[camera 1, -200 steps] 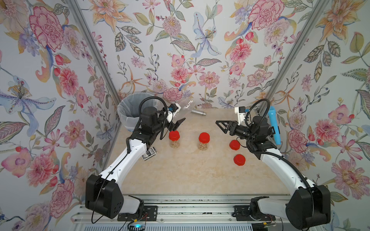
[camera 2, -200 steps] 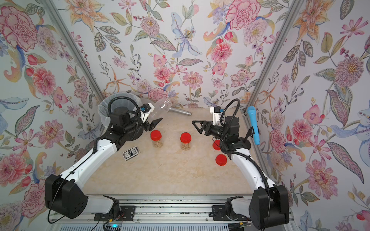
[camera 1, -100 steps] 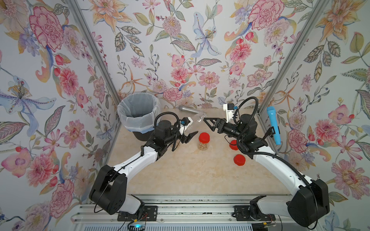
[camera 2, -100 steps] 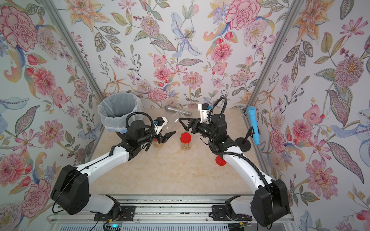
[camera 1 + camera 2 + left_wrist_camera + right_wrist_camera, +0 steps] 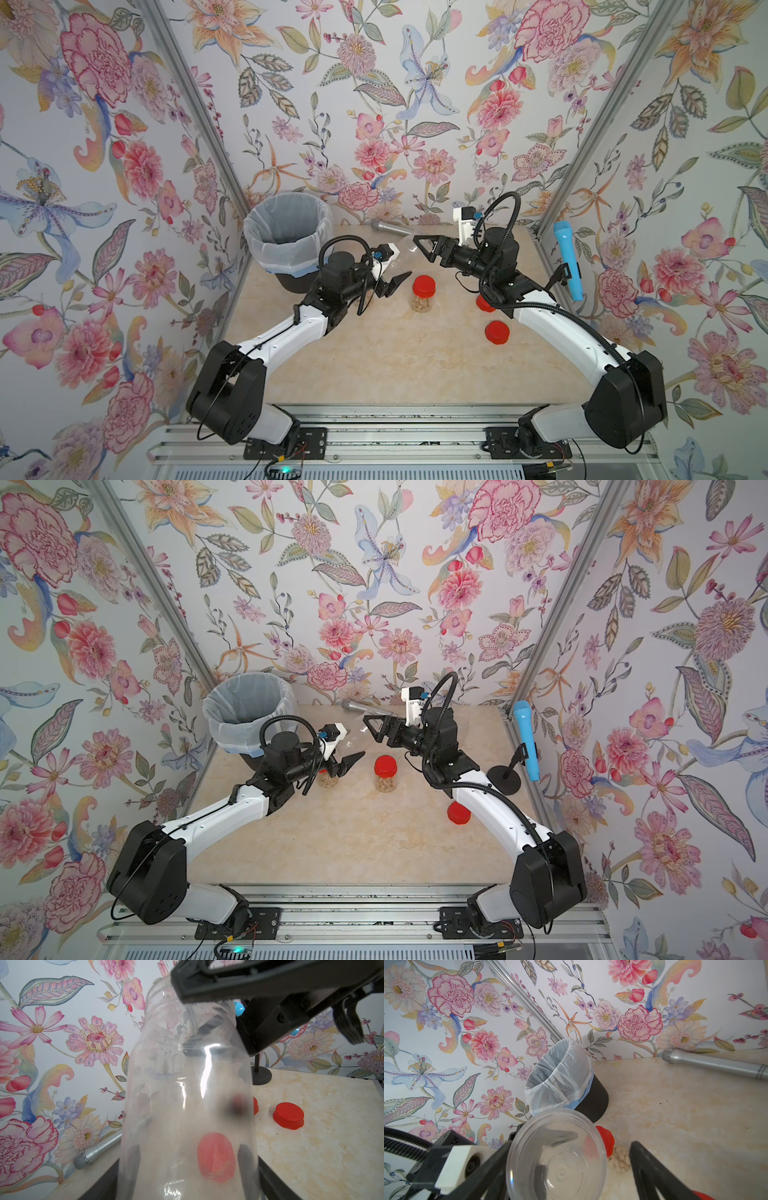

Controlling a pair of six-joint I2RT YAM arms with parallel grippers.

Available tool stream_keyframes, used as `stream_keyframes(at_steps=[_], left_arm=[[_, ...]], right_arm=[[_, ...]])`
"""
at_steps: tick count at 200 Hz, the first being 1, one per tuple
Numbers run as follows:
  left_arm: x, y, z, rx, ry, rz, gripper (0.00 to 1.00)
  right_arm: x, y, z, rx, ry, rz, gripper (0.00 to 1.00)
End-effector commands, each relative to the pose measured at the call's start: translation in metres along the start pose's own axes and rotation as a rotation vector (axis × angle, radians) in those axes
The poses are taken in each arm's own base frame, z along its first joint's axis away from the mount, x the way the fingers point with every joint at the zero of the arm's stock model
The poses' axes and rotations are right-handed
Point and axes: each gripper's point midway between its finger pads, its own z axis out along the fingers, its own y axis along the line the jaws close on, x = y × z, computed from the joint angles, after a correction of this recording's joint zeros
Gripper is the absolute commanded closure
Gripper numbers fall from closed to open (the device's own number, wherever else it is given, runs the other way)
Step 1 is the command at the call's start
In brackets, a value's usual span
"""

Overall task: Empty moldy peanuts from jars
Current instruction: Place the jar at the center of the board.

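Red lids, clear jars, floral wallpaper

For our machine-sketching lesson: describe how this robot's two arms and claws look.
Both the left arm and right arm have white tubes, bulky black joints and a black ribbed cable looping above the wrist. A white camera block sits by each black, pointed claw: left claw, right claw.

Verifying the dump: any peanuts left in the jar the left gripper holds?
No: the left wrist view shows the clear jar in the left gripper empty, with no nuts inside.
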Motion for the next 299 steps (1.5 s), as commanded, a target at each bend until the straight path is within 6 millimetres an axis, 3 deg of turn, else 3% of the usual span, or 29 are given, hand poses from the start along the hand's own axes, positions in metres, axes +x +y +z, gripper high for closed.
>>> stream_keyframes(at_steps=[1,73,120,149,163,185,226,249,299], left_arm=[[0.000,-0.007,0.005,0.022,-0.014,-0.010,0.72],[0.000,-0.010,0.010,0.043,-0.017,-0.014,0.71],[0.003,-0.009,0.012,0.043,-0.008,-0.017,0.70],[0.001,-0.013,0.011,0.061,-0.011,-0.017,0.48],[0.000,-0.019,0.010,0.088,-0.016,-0.013,0.31],[-0.003,-0.021,0.010,0.090,-0.020,-0.007,0.21],[-0.013,-0.031,0.011,0.117,-0.043,0.024,0.12],[-0.020,-0.035,0.010,0.130,-0.065,0.028,0.01],[-0.021,-0.031,0.007,0.100,-0.045,0.042,0.00]], right_arm=[[-0.013,0.015,0.007,-0.044,-0.033,-0.017,0.13],[-0.006,0.013,0.018,-0.063,-0.027,0.000,0.28],[-0.007,0.013,0.019,-0.066,-0.031,-0.001,0.52],[-0.003,0.010,0.020,-0.047,-0.018,-0.016,0.58],[-0.004,0.007,0.019,-0.023,-0.017,-0.036,0.60],[-0.006,0.003,0.017,0.018,-0.016,-0.071,0.64],[-0.012,0.003,0.012,0.073,-0.024,-0.124,0.67],[-0.015,0.000,0.009,0.122,-0.025,-0.166,0.67],[-0.030,-0.020,-0.007,0.277,-0.041,-0.267,0.65]])
